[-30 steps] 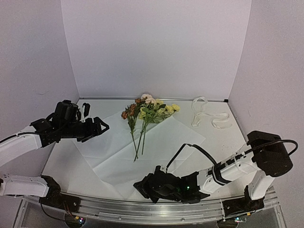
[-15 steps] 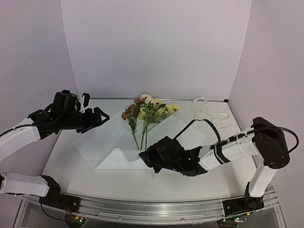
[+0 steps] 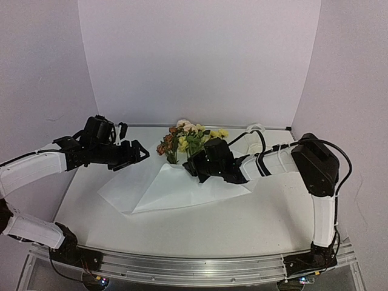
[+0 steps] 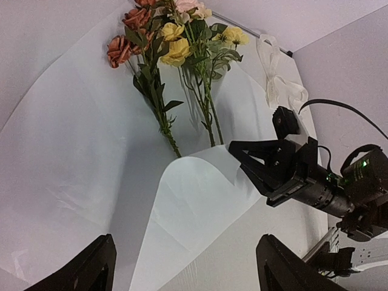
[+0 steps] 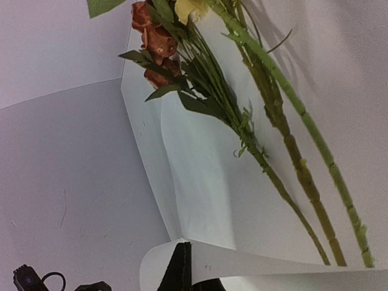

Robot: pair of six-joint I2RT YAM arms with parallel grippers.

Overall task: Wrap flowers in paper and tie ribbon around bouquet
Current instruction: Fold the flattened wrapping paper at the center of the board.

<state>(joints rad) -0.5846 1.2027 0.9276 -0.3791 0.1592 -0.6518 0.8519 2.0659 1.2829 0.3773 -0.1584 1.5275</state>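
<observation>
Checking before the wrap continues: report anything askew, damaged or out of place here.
Nothing damaged or spilled. The paper has one corner curled over the stems of the flowers, pinched in the shut right claw; that looks deliberate.

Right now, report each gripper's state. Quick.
Left gripper: open, holding nothing.
Right gripper: shut on the paper, its corner lifted and folded over.

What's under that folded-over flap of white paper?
The stems of the flowers run under the flap of the paper, which the right claw pinches at its corner. Their lower ends are covered. Blooms and upper stems show beyond the fold. Anything else beneath is hidden.
</observation>
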